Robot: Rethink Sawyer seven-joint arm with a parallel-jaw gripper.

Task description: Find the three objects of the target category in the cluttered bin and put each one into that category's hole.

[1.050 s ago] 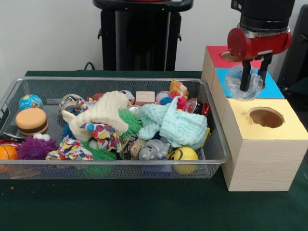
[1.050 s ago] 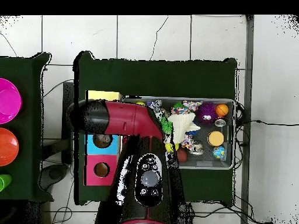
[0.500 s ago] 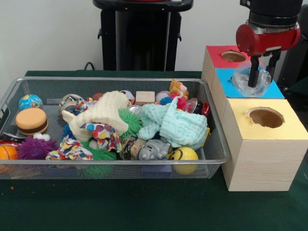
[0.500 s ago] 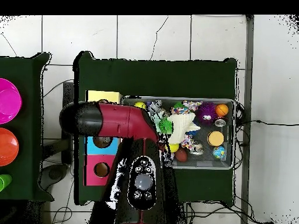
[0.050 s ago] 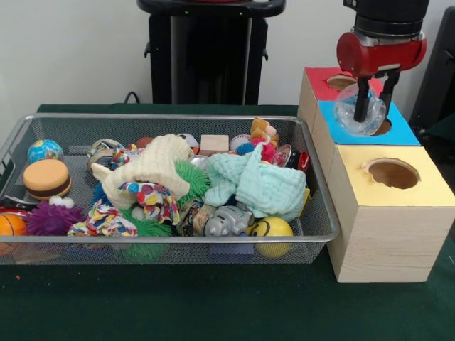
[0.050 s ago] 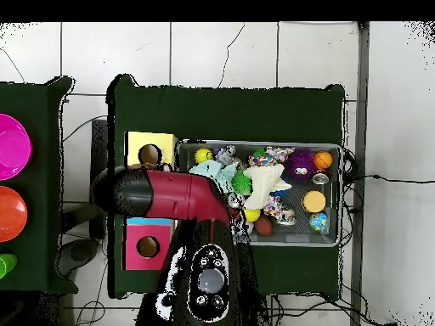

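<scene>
We see a dark green table (image 5: 213,305) in front of a pale wall, with a black stand behind it; from overhead the table sits on a floor of light tiles (image 6: 221,51), and a second green surface at the side carries a pink disc (image 6: 12,146) and an orange disc (image 6: 10,212).

The fingers (image 5: 365,106) are two black prongs pointing straight down, clamped on a clear ball (image 5: 357,112) that hangs between them. Directly under the ball lies the blue section (image 5: 334,121) of a three-part wooden box, and its hole peeks out just beside the ball. Behind the fingers is the red section (image 5: 320,82) with its own hole; in front of them, nearer the camera, the yellow section (image 5: 412,195) shows an open round hole (image 5: 392,172).

Above the fingers the arm (image 5: 382,42) comes down vertically, a red wrist band under a black cylinder. In the overhead view the red and black arm (image 6: 170,195) stretches across the box and hides the blue section.

Well away from the fingers, on the other side of the box, the wire mesh bin (image 5: 170,245) holds the clutter: a mint cloth (image 5: 259,185), a cream knitted piece (image 5: 153,167), a yellow smiley ball (image 5: 272,231), a purple spiky ball (image 5: 50,220), a toy burger (image 5: 46,177) and a wooden block (image 5: 214,143).
</scene>
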